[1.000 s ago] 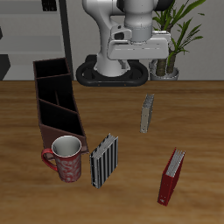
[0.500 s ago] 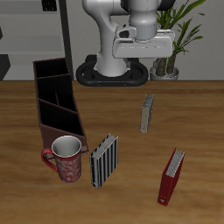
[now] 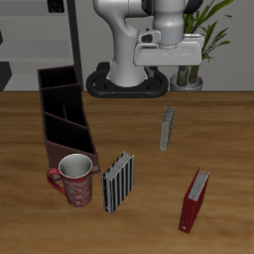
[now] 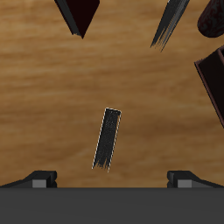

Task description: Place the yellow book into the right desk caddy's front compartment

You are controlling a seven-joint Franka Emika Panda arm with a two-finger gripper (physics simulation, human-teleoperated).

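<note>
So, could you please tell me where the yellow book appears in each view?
Exterior view: the yellow book stands on edge on the table, apart from the other books, below the gripper.
Wrist view: the same book shows from above as a thin dark strip.
Shared landmark: the striped book.

Non-task items: red mug (image 3: 73,180) stands upright near the worktop (image 3: 223,129) front edge, handle pointing away from the striped book (image 3: 117,183). That black-and-white striped book stands upright just beside the mug. Red book (image 3: 193,199) also stands upright near the front edge, well apart from the striped one, grey page edges up. Potted plant (image 3: 198,45) at the back behind the worktop. Wood-grain worktop; the dark shelf frame (image 3: 74,35) behind is partly cut off.
</note>
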